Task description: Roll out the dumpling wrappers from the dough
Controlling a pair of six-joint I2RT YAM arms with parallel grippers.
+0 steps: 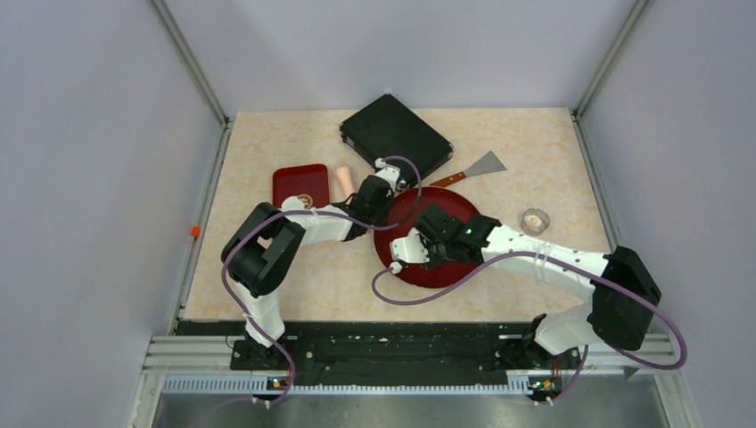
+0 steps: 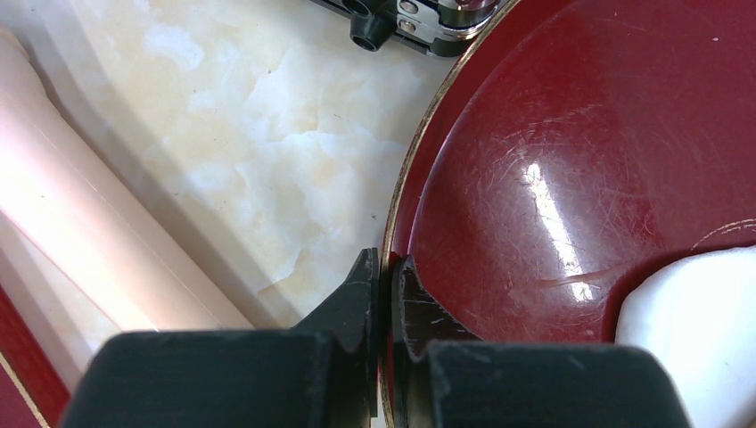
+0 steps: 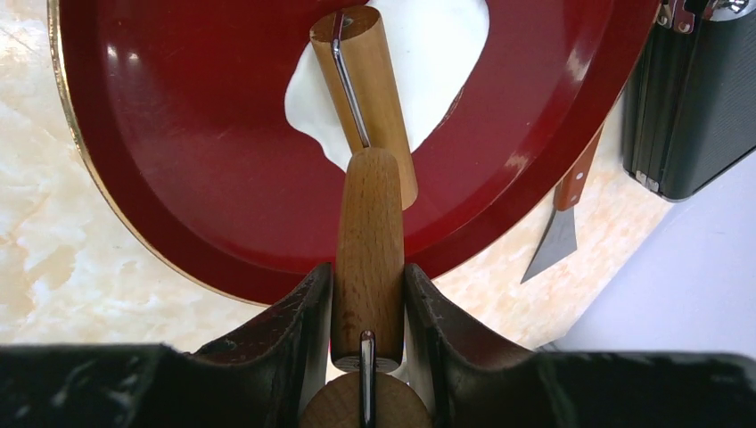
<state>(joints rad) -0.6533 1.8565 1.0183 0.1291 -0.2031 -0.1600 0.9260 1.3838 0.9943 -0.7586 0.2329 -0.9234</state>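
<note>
- Left wrist cam: the left gripper (image 2: 385, 290) has its fingers squeezed almost together on the gold-edged rim of the round red plate (image 2: 553, 160), one finger outside the rim and one inside.
- The dough (image 2: 700, 330) is a white lump on the plate, off to the right of those fingers. The frame cuts it off, so I can't see its outline here.
- Left of the fingers, a pale pink rolling pin (image 2: 80, 205) lies on the marbled table (image 2: 285, 152), with both ends out of shot.
- There's some black and chrome hardware (image 2: 419, 18) straight ahead, too cropped to identify.
- Right wrist cam: the right gripper (image 3: 367, 294) is clamped on the handle of a small wooden roller (image 3: 367, 223).
- The roller's barrel sits straight ahead of the fingers, on the dough, which looks flattened and wavy-edged here. The barrel hides its middle and the far edge runs out of frame.
- Ahead and to the right there's a scraper (image 3: 563, 223) on the table, its handle tucked partly behind the plate rim. Further right is a black case (image 3: 695, 98), cropped.
- Top cam: both arms crowd over the plate and the dough is hidden under them.
- A small clear bowl sits to the right of the right gripper, and a red rectangular tray (image 1: 301, 185) to the left of the left one.
</note>
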